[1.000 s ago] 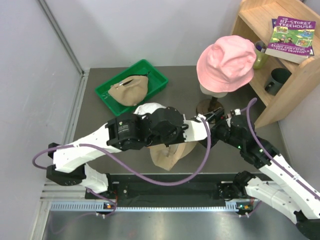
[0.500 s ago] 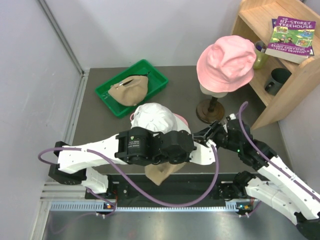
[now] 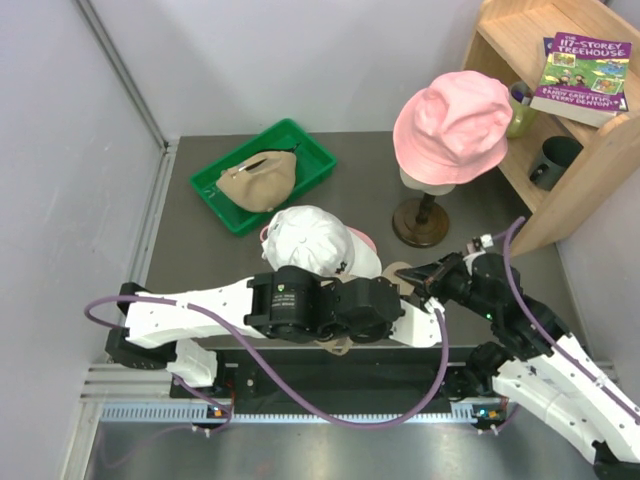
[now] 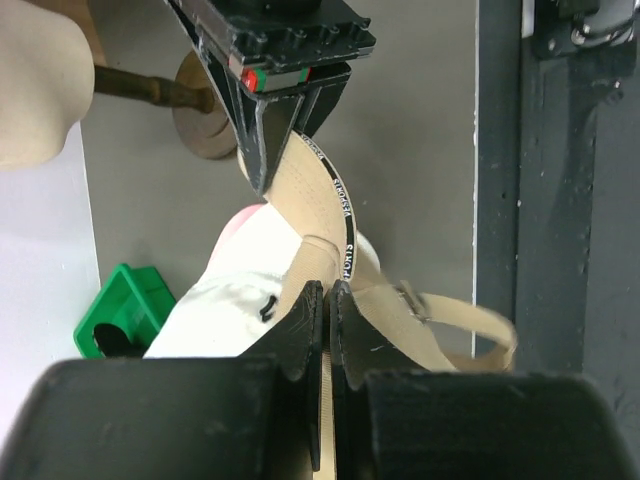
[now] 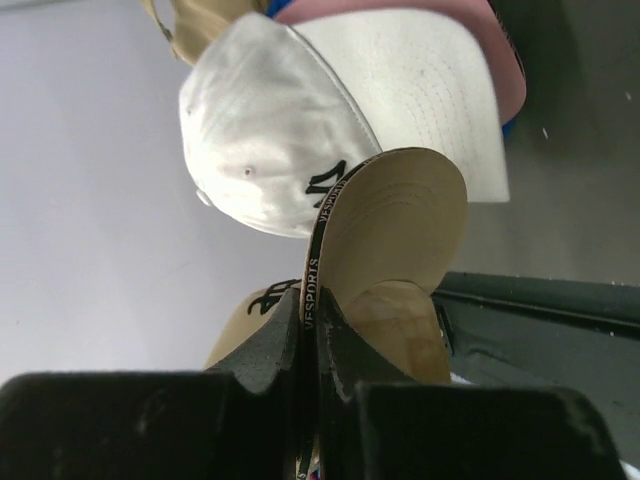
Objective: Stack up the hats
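Both ends held: the right claw point(image 5: 310, 330) has just snapped shut on the tan cap point(image 5: 400, 220) at its peak.

At the near edge of the worktop point(image 3: 350, 190) the tan cap hangs between two grips. The left claw point(image 4: 327, 300) stays clenched on its fabric by the strap, and the right, wide a second ago, pinches the peak's rim. Just beyond, the white cap point(image 3: 310, 240) sits uncovered on a pink cap point(image 3: 362, 240), and the tan cap looks ready to go onto that pile. Farther back, a second tan cap point(image 3: 258, 182) lies in the green tray point(image 3: 310, 145).

Pale walls point(image 3: 300, 60), grey table point(image 3: 360, 190) — wooden shelf point(image 3: 592, 168)
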Robot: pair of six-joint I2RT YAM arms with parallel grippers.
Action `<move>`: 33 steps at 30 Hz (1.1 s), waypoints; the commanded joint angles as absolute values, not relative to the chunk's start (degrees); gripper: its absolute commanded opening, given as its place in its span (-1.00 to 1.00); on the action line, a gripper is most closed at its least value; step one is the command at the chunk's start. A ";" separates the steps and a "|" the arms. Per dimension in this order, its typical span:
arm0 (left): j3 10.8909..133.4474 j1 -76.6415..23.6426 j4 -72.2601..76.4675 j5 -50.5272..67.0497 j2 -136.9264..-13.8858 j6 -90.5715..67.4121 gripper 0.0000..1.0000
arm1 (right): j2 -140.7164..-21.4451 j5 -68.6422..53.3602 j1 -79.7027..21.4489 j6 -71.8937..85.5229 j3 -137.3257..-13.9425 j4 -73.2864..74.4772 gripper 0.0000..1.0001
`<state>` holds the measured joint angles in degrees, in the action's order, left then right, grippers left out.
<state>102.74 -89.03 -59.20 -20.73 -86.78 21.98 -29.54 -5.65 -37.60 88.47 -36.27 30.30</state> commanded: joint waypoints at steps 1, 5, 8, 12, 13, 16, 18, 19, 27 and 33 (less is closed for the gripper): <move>102.48 -88.24 -52.74 -25.58 -86.48 22.76 -1.00 | -21.37 -3.09 -38.23 85.69 -36.21 32.95 -1.00; 103.44 -88.42 -51.68 -25.14 -87.27 21.62 -1.00 | -15.74 1.56 -38.23 85.34 -37.35 38.21 -1.00; 104.24 -88.68 -51.68 -25.93 -87.36 20.66 -1.00 | -13.28 2.90 -38.23 85.60 -37.79 39.98 -1.00; 104.24 -89.03 -51.94 -26.19 -86.84 19.25 -1.00 | -13.36 2.55 -38.23 84.73 -38.67 40.87 -1.00; 104.24 -89.03 -52.20 -26.54 -86.84 18.73 -1.00 | -13.53 2.55 -38.32 84.38 -39.11 40.87 -1.00; 103.10 -89.03 -52.38 -27.68 -86.14 15.74 -0.25 | -13.62 3.60 -38.23 83.67 -40.42 40.87 -1.00; 101.52 -89.03 -51.16 -28.13 -84.74 11.88 0.33 | -13.27 4.65 -38.23 83.93 -41.04 40.96 -1.00; 100.99 -89.03 -50.54 -27.95 -84.12 10.82 0.55 | -12.92 5.27 -38.23 84.20 -42.09 41.22 -1.00; 93.87 -88.95 -40.62 -26.12 -74.02 0.26 0.98 | -12.91 11.33 -38.23 79.81 -53.34 46.84 -1.00; 95.27 -83.08 -39.45 -12.52 -73.03 -5.35 0.98 | -14.59 17.21 -38.23 71.03 -62.22 50.10 -1.00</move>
